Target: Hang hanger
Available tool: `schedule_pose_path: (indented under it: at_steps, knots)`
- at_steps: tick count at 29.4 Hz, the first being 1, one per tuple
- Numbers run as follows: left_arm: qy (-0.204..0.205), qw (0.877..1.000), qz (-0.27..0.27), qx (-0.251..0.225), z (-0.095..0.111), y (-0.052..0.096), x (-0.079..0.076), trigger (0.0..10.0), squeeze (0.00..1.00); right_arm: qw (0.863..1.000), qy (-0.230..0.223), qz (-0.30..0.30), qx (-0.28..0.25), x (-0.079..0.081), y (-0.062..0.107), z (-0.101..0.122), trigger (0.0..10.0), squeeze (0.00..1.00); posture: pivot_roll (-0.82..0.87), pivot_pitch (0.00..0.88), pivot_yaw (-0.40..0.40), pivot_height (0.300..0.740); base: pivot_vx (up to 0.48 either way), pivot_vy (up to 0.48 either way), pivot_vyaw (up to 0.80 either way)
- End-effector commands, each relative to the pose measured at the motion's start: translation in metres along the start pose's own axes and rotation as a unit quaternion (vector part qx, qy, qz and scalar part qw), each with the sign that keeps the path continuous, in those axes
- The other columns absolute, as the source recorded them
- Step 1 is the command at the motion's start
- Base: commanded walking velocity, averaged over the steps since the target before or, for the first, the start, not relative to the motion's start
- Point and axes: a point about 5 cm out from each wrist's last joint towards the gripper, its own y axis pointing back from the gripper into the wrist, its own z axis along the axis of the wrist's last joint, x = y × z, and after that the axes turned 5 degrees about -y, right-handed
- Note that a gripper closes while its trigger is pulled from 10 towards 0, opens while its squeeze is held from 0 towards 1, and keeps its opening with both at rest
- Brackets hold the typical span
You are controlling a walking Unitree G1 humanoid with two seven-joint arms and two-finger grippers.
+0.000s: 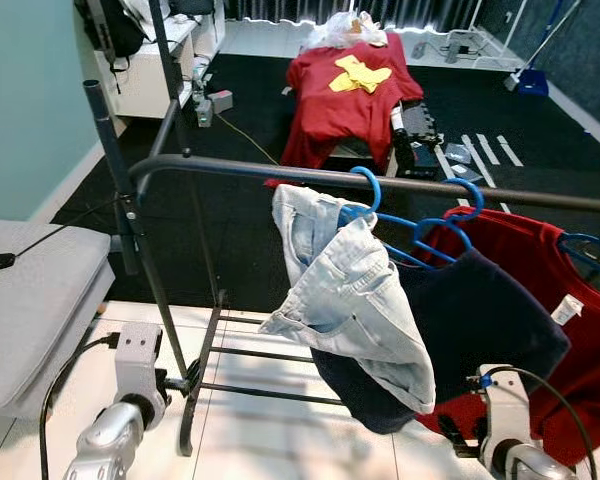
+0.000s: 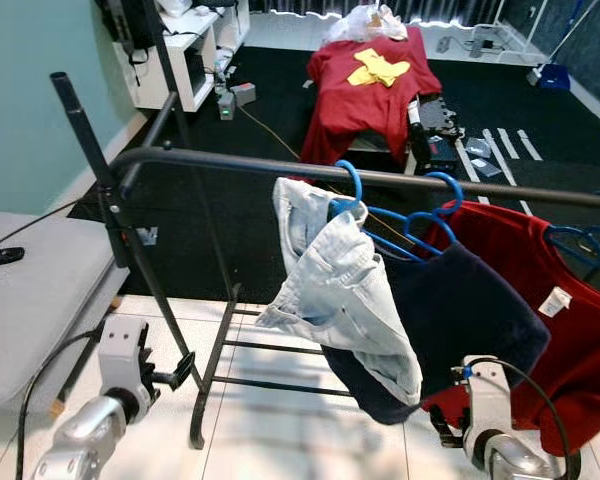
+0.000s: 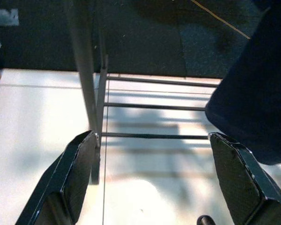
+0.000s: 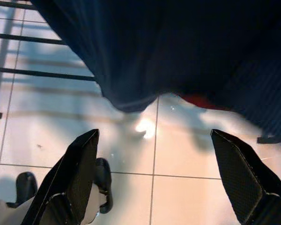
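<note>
Apparently the blue hanger (image 1: 372, 205) already hung on the rail (image 1: 230, 170); left gripper (image 3: 154, 180) and right gripper (image 4: 157, 180), at 6 o'clock, were spread, empty; next, withdraw.

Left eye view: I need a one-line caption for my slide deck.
Pale denim shorts, a navy garment and a red shirt hang on blue plastic hangers along a dark metal rail.

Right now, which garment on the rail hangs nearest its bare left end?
The light denim shorts. The navy shirt and red shirt hang further right on the rail.
</note>
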Motion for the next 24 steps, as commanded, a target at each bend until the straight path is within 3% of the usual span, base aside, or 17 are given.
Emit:
schedule_pose_path:
  at_steps: [1, 4, 12, 13, 15, 17, 20, 24]
  knots:
    - [-0.002, 1.000, 0.002, 0.009, -0.005, 0.002, 0.003, 10.0, 0.00, 1.000, -0.011, -0.016, -0.010, -0.010, 0.003, 0.001, 10.0, 0.00, 0.01, 0.079, -0.025, 0.740, 0.000, -0.480, 0.00]
    - [0.000, 1.000, 0.002, 0.010, -0.005, 0.002, 0.002, 10.0, 0.00, 1.000, -0.013, -0.021, -0.012, -0.012, 0.003, 0.002, 10.0, 0.00, 0.01, 0.079, -0.025, 0.740, 0.000, -0.480, 0.00]
    - [0.001, 1.000, 0.025, 0.016, -0.006, 0.001, 0.007, 10.0, 0.00, 0.999, -0.017, -0.036, -0.016, -0.026, 0.007, 0.004, 10.0, 0.00, 0.01, 0.073, -0.023, 0.740, 0.000, 0.000, 0.00]
    - [-0.011, 0.999, 0.046, 0.021, -0.007, 0.001, 0.016, 10.0, 0.00, 0.996, -0.021, -0.085, 0.003, -0.057, 0.021, -0.001, 10.0, 0.00, 0.00, 0.072, -0.021, 0.740, 0.000, 0.000, 0.00]
    - [-0.011, 0.999, 0.046, 0.021, -0.007, 0.001, 0.016, 10.0, 0.00, 0.996, -0.021, -0.085, 0.003, -0.057, 0.021, -0.001, 10.0, 0.00, 0.00, 0.072, -0.021, 0.740, 0.000, 0.000, 0.00]
    - [-0.023, 0.998, 0.058, 0.028, -0.008, 0.001, 0.021, 10.0, 0.00, 0.990, -0.035, -0.136, 0.004, -0.083, 0.036, 0.000, 10.0, 0.00, -0.01, 0.077, -0.020, 0.740, 0.000, -0.240, 0.00]
    - [-0.025, 0.997, 0.061, 0.033, -0.009, 0.002, 0.024, 10.0, 0.00, 0.987, -0.051, -0.153, -0.021, -0.096, 0.047, 0.008, 10.0, 0.00, -0.01, 0.081, -0.016, 0.740, 0.000, -0.480, 0.00]
    - [-0.018, 0.997, 0.070, 0.035, -0.010, 0.002, 0.026, 10.0, 0.00, 0.992, -0.057, -0.104, -0.049, -0.092, 0.054, 0.020, 10.0, 0.00, -0.02, 0.083, -0.013, 0.740, 0.000, -0.240, 0.00]
